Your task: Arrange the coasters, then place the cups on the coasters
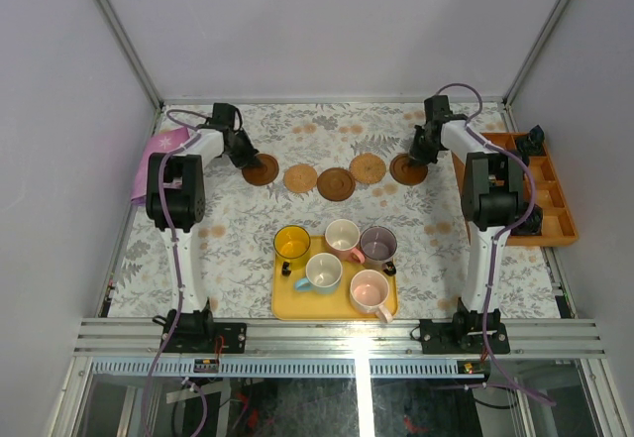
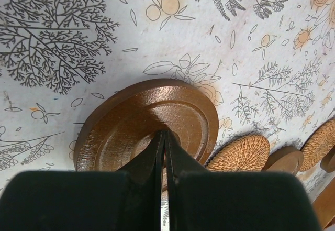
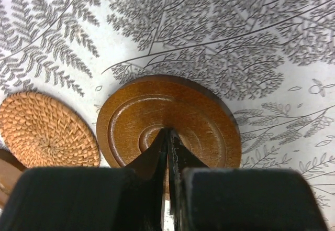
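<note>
Five coasters lie in a loose row across the far half of the table: dark brown, tan woven, dark brown, tan woven, dark brown. My left gripper is shut, its tips resting over the middle of the leftmost dark coaster. My right gripper is shut too, tips over the middle of the rightmost dark coaster. Nothing is between either pair of fingers. Five cups stand on the yellow tray: yellow, pink, purple-grey, light blue, pink.
An orange compartment tray runs along the table's right edge beside the right arm. A pink cloth lies at the far left next to the left arm. White walls close in the back and sides.
</note>
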`<state>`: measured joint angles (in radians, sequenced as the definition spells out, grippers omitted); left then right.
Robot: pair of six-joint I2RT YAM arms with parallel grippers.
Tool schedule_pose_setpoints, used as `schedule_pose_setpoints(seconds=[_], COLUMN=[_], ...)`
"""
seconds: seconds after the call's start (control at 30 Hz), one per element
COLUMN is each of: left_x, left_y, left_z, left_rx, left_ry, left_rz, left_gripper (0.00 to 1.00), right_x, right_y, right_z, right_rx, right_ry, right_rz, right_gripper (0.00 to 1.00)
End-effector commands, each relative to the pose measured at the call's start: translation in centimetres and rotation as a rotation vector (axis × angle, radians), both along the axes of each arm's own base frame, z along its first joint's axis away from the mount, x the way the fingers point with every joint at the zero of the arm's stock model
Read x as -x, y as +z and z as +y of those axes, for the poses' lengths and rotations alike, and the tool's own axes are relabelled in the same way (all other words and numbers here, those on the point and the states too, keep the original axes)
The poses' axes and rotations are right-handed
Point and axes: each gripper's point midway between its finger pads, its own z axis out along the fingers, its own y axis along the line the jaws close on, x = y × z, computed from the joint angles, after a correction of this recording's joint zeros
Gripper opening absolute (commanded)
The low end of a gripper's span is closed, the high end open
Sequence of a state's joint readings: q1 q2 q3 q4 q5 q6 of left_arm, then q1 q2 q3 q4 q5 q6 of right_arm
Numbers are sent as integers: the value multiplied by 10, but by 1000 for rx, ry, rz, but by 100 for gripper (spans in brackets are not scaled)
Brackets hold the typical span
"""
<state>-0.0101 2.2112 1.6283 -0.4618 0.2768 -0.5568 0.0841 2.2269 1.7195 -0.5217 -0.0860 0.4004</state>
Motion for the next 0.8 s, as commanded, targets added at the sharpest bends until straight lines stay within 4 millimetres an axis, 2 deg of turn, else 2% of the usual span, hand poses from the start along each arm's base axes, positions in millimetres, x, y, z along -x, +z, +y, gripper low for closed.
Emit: schedule_pose_setpoints(seconds=[0.0,0.13,0.47,0.77], left_x=[-4,-6,-30,-52], left_y=[-15,-17,-12,17], left_z=[14,18,12,5], left_rx=[-10,-2,61,112], left_ry=[31,40,40,11], left_rz=[10,8,-55,-161], left_gripper=[0,0,1,2], right_x=[-4,-11,-16,-33], right_y=[-17,-19,-15,21], right_z=[-35,-41,-32,-25], right_rx=[97,90,43,13], right_ry=[-85,-104,-69,-17], right_rz=[15,3,-20,-132], right_gripper=[1,1,0,1])
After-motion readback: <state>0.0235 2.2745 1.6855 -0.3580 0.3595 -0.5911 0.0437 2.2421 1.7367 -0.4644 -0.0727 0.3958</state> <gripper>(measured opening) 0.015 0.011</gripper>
